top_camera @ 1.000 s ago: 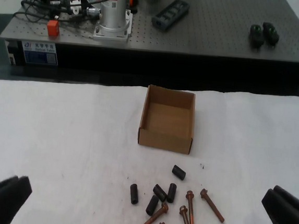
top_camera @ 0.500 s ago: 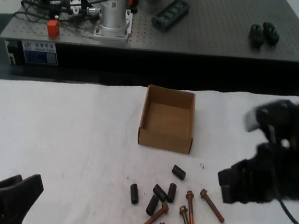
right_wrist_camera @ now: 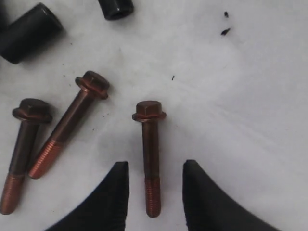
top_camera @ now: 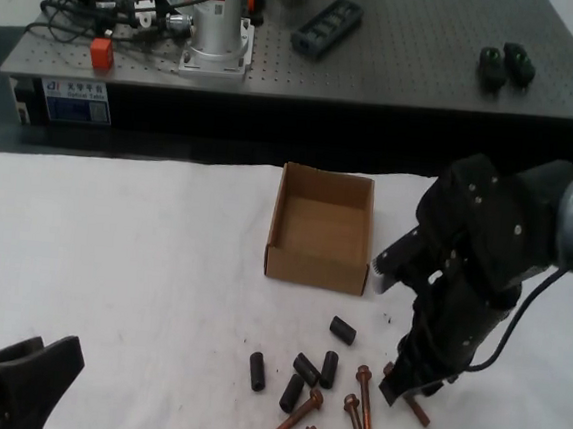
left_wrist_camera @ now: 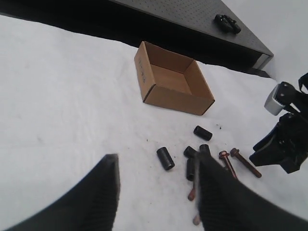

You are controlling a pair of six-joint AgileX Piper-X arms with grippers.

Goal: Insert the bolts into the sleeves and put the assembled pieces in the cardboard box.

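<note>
Left end effector: spread, nearest, well short of cardboard box.
Right end effector: spread, straddling one bolt on tabletop.
Other bolts, sleeves: loose, box's near side.
Blue label, beyond box: print illegible.

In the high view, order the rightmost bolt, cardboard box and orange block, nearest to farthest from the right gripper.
1. Rightmost bolt, at the right gripper.
2. Cardboard box, mid-cloth.
3. Orange block, far bench, left.
</note>
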